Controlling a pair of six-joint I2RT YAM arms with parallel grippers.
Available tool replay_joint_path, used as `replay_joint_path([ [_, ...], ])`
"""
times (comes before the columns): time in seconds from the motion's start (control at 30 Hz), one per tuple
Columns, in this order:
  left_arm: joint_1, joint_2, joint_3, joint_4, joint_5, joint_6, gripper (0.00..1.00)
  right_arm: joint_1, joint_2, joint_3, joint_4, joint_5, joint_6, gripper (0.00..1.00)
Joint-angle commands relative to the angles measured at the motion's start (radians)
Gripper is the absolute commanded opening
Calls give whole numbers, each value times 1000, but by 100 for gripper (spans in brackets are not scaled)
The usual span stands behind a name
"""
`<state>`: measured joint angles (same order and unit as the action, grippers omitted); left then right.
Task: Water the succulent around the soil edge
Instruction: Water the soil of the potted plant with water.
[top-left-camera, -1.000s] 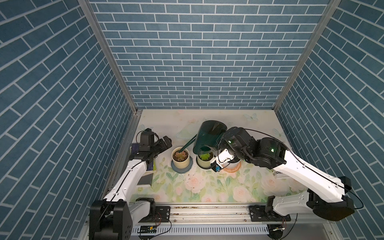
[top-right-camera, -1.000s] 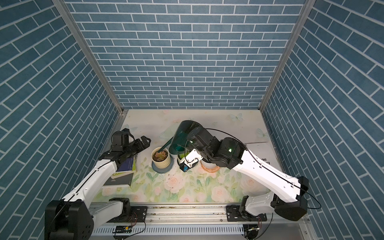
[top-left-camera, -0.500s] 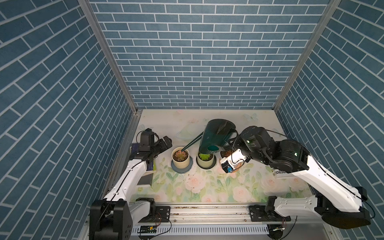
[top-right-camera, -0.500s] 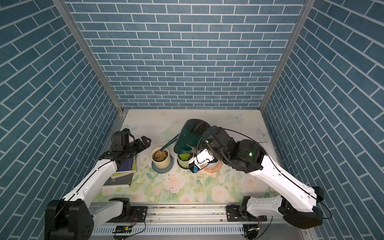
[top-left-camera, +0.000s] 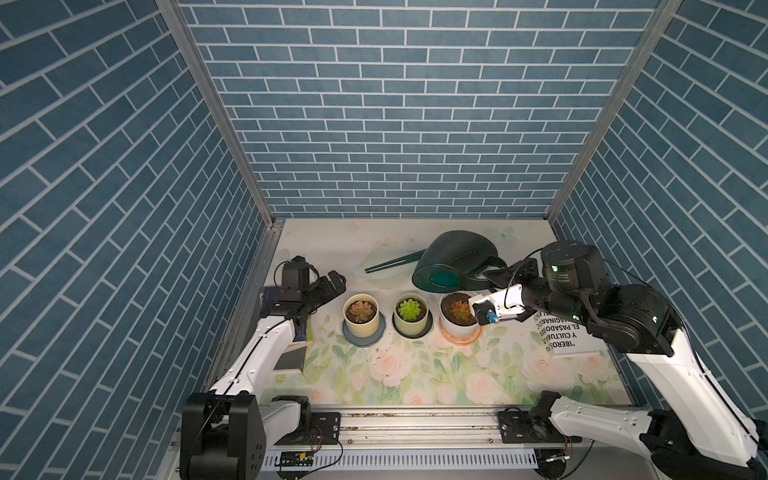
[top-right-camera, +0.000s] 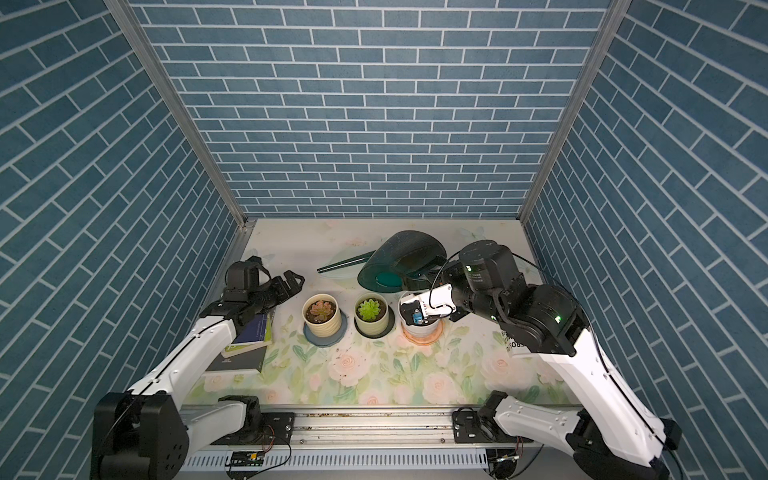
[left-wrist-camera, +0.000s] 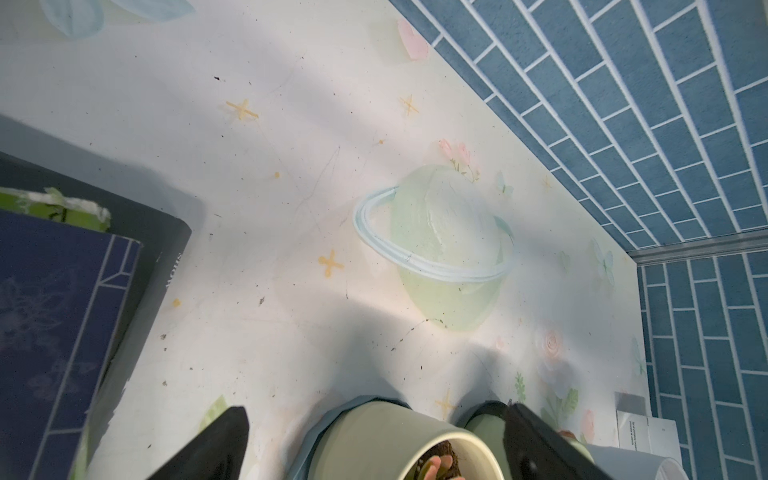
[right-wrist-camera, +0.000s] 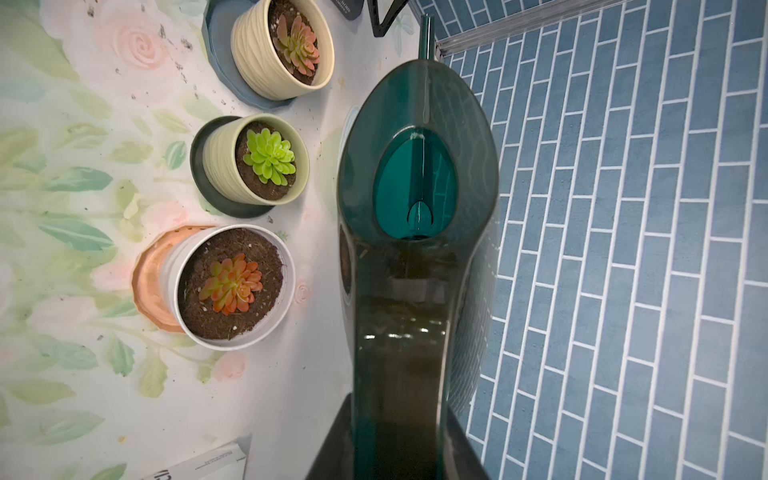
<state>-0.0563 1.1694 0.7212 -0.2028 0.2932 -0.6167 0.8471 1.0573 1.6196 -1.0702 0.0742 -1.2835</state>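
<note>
In both top views three plants stand in a row at mid-frame: a reddish succulent (top-left-camera: 360, 309) in a cream pot (top-left-camera: 360, 328) at left, a green succulent (top-left-camera: 410, 308) in the centre, and an orange succulent (top-left-camera: 456, 308) in a white pot (right-wrist-camera: 174, 266) at right. Just above that row, clear of every pot, is the dark green watering can (top-left-camera: 457, 262), its spout pointing frame-left and its handle clamped in the right gripper (right-wrist-camera: 397, 449). The left gripper (top-left-camera: 334, 284) hangs wide apart and empty just left of the cream pot, near a stack of books (top-left-camera: 297, 353).
</note>
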Motion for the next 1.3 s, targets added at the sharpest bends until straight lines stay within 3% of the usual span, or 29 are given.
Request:
replay_joint_path([
  [0.0, 3, 13, 6, 13, 11, 2, 100, -23, -23, -16, 40, -2, 45, 0],
  [0.27, 3, 23, 13, 11, 5, -1, 100, -54, -69, -33, -87, 94, -14, 0],
  [0.53, -4, 35, 23, 11, -5, -20, 100, -74, -109, -131, -98, 138, -113, 0],
  [0.8, -12, 42, 29, 5, -31, -41, 100, -69, -149, -129, -100, 169, -224, 0],
  [1.27, -20, 53, 35, 18, -27, -44, 100, 22, -89, -118, -79, 220, -353, 0],
])
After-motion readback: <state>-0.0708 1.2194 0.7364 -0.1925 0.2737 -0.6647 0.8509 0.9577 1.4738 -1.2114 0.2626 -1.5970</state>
